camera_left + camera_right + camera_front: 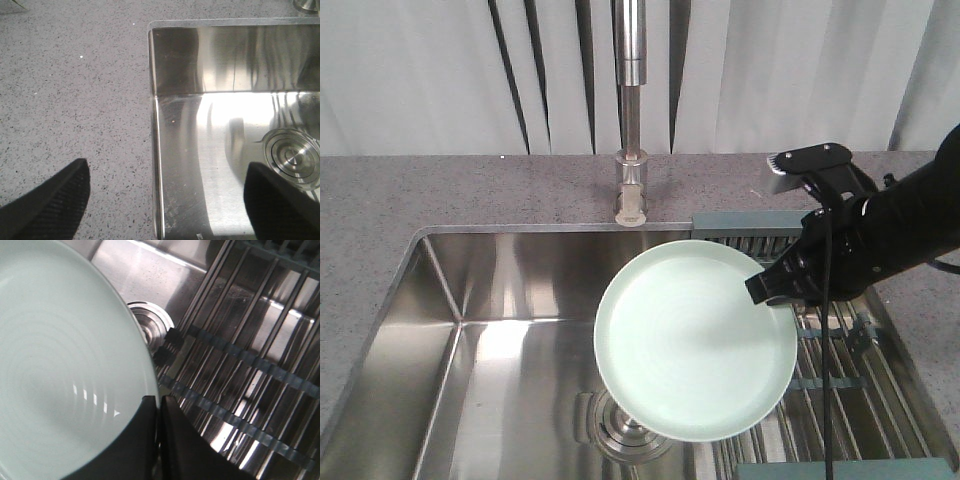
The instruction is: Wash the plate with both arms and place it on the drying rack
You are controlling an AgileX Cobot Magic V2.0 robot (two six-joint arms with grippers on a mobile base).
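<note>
The pale mint-green plate hangs tilted above the sink, partly over the drain and partly over the rack's left edge. My right gripper is shut on its right rim. In the right wrist view the two black fingers pinch the edge of the plate, with the gripper above the drying rack. The drying rack lies across the sink's right side. My left gripper is open and holds nothing; it hovers over the sink's left rim. The left arm does not show in the front view.
A steel faucet rises behind the steel sink. The drain sits under the plate's lower left and shows in the left wrist view as well, drain. Speckled grey counter surrounds the basin.
</note>
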